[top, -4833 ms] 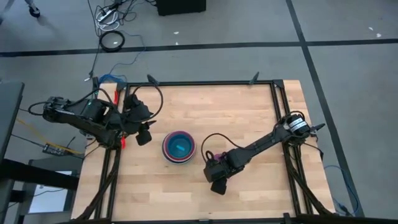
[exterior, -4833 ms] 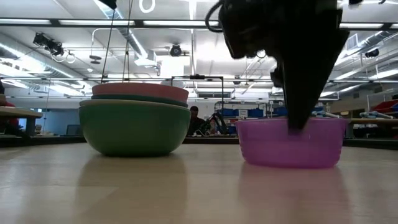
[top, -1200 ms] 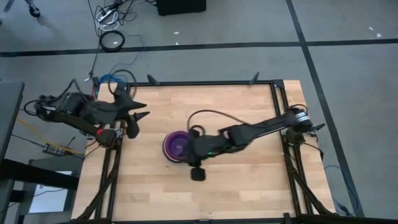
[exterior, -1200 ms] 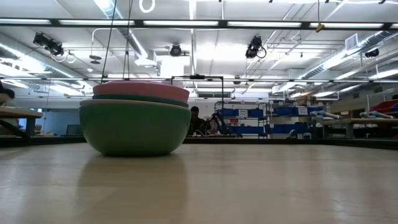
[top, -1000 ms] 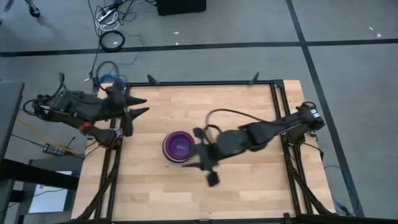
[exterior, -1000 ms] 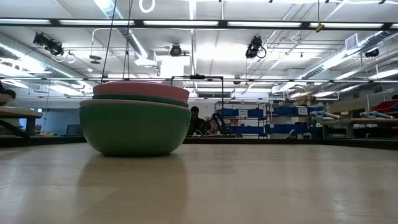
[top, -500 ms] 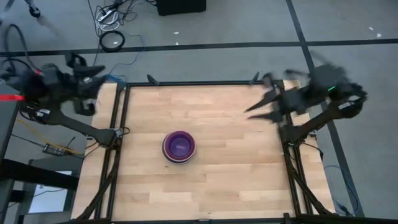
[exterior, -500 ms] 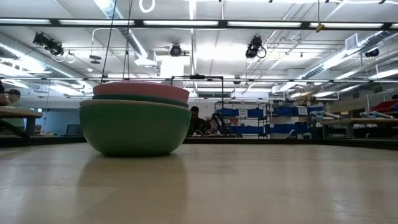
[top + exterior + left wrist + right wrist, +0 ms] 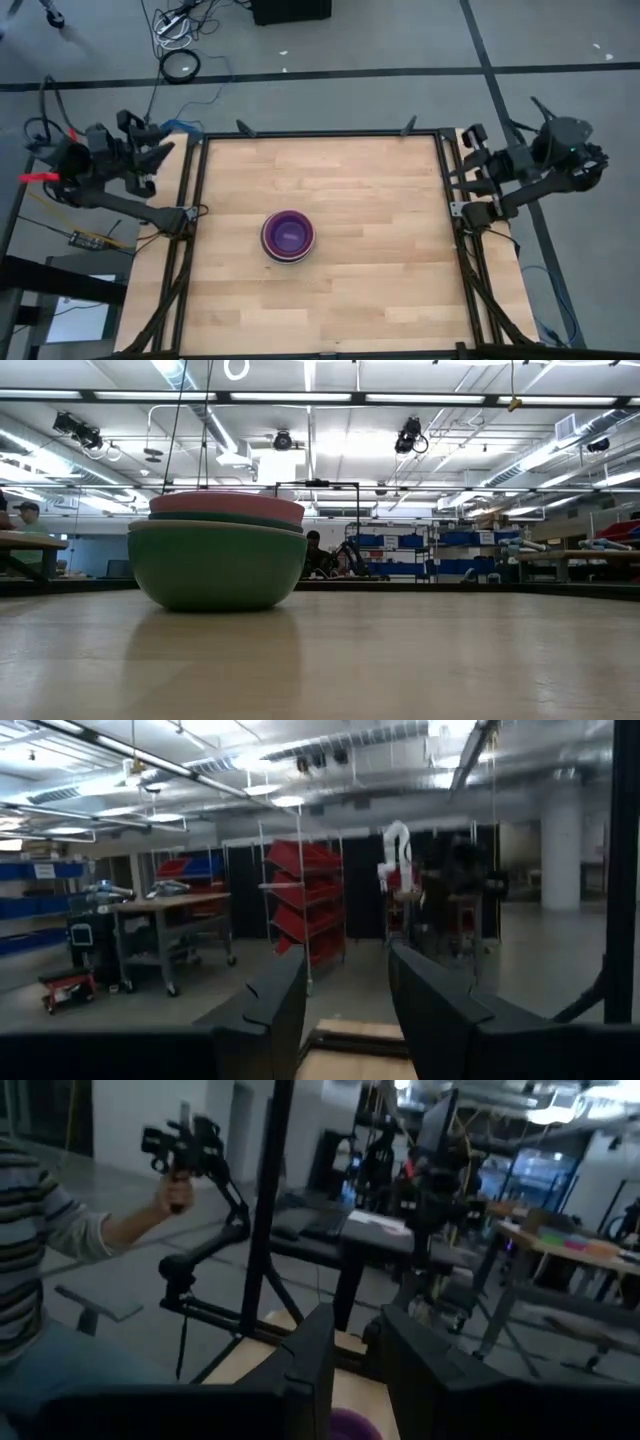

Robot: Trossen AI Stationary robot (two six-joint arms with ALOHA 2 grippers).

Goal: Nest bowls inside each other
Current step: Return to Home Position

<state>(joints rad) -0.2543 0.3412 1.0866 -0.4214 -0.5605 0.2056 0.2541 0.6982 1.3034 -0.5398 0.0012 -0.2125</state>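
Observation:
The bowls stand nested in one stack (image 9: 288, 236) at the table's middle. From above, a purple bowl (image 9: 289, 233) shows innermost; it also shows far off in the right wrist view (image 9: 350, 1426). In the low view the sage green outer bowl (image 9: 215, 565) rests on its base on the wood, with a teal rim (image 9: 226, 518) and a pink rim (image 9: 226, 504) above it. My left gripper (image 9: 163, 152) is open beyond the table's left edge (image 9: 345, 1005). My right gripper (image 9: 468, 170) is at the right edge, open by a narrow gap (image 9: 357, 1365), holding nothing.
A black frame (image 9: 443, 180) runs around the wooden table top (image 9: 380, 290). In the right wrist view a person in a striped sleeve (image 9: 60, 1230) holds a hand-held device (image 9: 185, 1145) beyond the table's left side. Cables (image 9: 180, 65) lie on the floor behind.
Both arms have drawn back from the table's middle. My right gripper has gone from beside the bowl stack up and toward the right edge. My left gripper has gone toward the left edge and past it, tipping upward. The stack has stayed where it was.

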